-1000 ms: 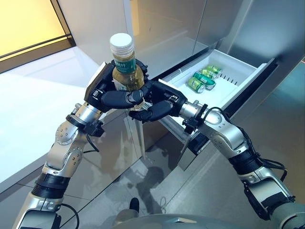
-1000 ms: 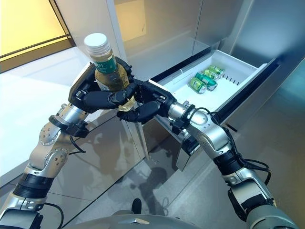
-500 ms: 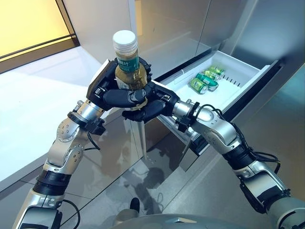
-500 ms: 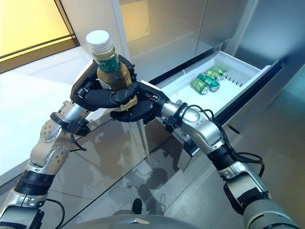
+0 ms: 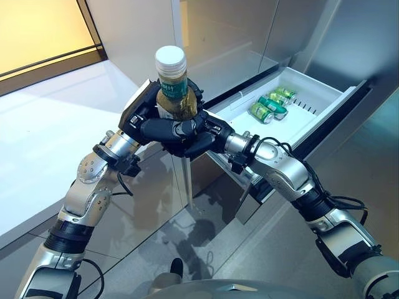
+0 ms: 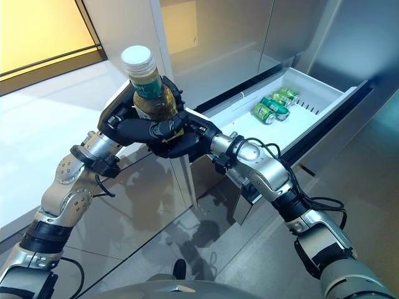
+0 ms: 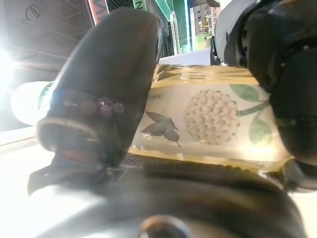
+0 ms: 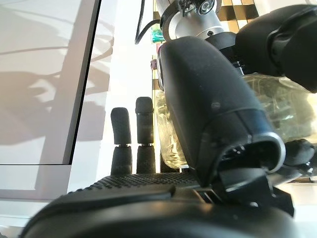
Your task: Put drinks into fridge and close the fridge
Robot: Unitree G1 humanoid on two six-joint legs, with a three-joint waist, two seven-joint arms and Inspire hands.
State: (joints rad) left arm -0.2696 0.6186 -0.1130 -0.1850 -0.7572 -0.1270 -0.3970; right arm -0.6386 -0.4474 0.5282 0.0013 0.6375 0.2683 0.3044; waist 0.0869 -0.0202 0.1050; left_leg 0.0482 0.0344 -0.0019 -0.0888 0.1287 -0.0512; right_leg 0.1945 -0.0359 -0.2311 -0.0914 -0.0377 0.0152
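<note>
i had the bottle (image 5: 173, 87) upright at upper centre, my left hand (image 5: 156, 121) wrapped round it, my right hand (image 5: 201, 138) cupping its base with fingers curling closed, for handing over toward the open drawer (image 5: 312, 103).
</note>
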